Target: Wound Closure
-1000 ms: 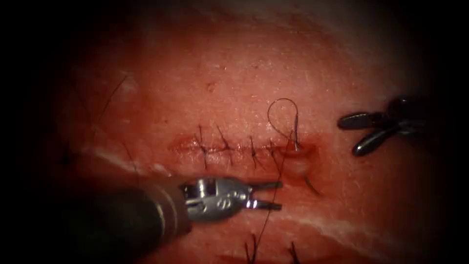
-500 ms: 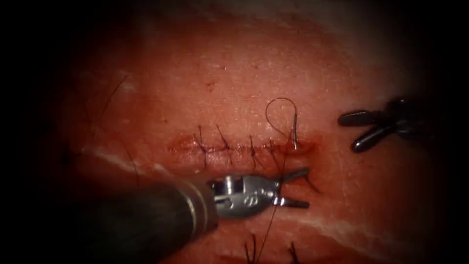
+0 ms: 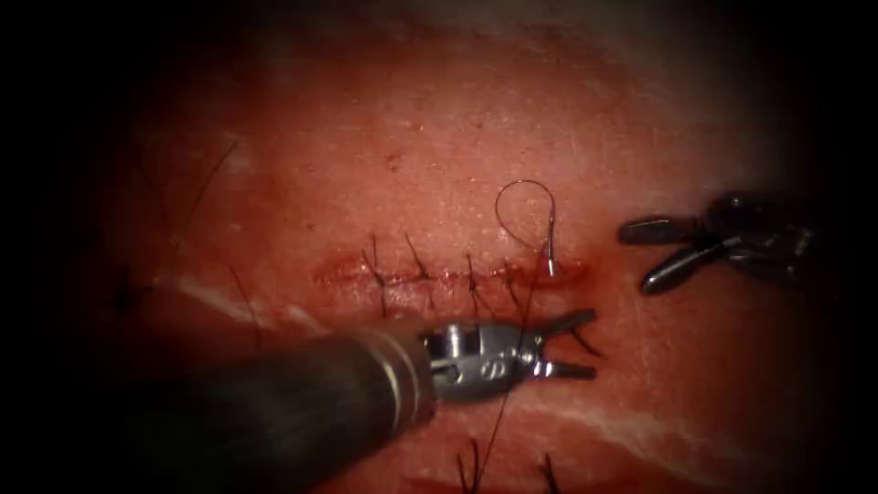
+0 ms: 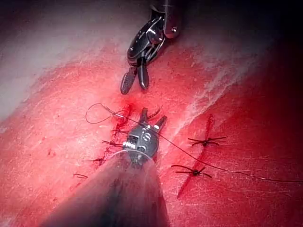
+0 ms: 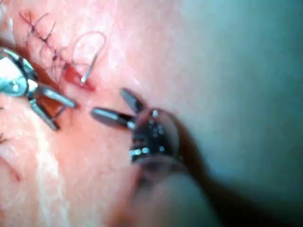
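We are viewing the tissue [image 3: 439,137] with its cut [image 3: 448,274]. The needle [image 3: 551,245] is standing in the tissue at the cut's right end, its tip [image 3: 585,345] emerging below, the thread [image 3: 514,206] looping above. The left tool [image 3: 572,345] is straddling that tip, jaws parted, holding nothing. The right tool [image 3: 645,256] is hovering well right, jaws spread, empty.
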`<state>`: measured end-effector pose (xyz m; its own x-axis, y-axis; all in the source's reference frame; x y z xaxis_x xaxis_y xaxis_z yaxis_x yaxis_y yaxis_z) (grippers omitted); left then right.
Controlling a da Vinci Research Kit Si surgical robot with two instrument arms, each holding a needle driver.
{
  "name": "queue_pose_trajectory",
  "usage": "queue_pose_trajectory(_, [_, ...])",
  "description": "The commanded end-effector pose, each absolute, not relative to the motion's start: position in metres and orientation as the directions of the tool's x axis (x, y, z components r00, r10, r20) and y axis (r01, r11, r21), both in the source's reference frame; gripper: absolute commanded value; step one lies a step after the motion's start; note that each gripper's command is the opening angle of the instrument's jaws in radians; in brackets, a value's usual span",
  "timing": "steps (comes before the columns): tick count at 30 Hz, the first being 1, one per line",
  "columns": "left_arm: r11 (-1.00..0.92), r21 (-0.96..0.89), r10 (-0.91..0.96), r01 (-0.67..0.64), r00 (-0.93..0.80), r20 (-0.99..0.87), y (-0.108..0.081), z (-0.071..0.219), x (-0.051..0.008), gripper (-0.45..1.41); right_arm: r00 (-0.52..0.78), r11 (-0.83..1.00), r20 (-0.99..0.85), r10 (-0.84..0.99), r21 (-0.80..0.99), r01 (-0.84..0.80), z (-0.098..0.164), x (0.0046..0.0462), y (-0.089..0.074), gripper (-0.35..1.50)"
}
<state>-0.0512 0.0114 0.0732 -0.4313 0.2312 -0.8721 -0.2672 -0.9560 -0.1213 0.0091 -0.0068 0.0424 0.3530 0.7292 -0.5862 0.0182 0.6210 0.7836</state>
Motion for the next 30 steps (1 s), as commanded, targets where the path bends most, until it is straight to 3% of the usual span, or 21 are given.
queue_pose_trajectory(1, [-0.952,-0.119,0.235,-0.282,-0.426,-0.873,0.011,0.074,-0.0519,-0.45,0.354,0.617,-0.583,0.732,0.787,0.02,0.043,0.0093,-0.008,1.11])
queue_pose_trajectory(6, [-0.936,-0.105,0.248,-0.337,-0.418,-0.874,0.011,0.074,-0.0515,-0.45,0.355,0.617,-0.583,0.731,0.787,0.021,0.043,0.0092,-0.008,1.11])
queue_pose_trajectory(12, [-0.875,-0.313,0.433,-0.37,-0.307,-0.847,0.01,0.072,-0.0514,-0.45,0.355,0.618,-0.584,0.73,0.786,0.021,0.043,0.0092,-0.008,1.11])
queue_pose_trajectory(20, [-0.718,-0.63,0.68,-0.296,-0.106,-0.725,0.01,0.067,-0.052,-0.45,0.352,0.619,-0.585,0.73,0.785,0.022,0.043,0.0092,-0.009,1.11])
queue_pose_trajectory(30, [-0.624,-0.768,0.777,-0.141,-0.014,-0.629,0.009,0.064,-0.0504,-0.45,0.352,0.624,-0.59,0.726,0.781,0.024,0.043,0.0092,-0.009,1.11])
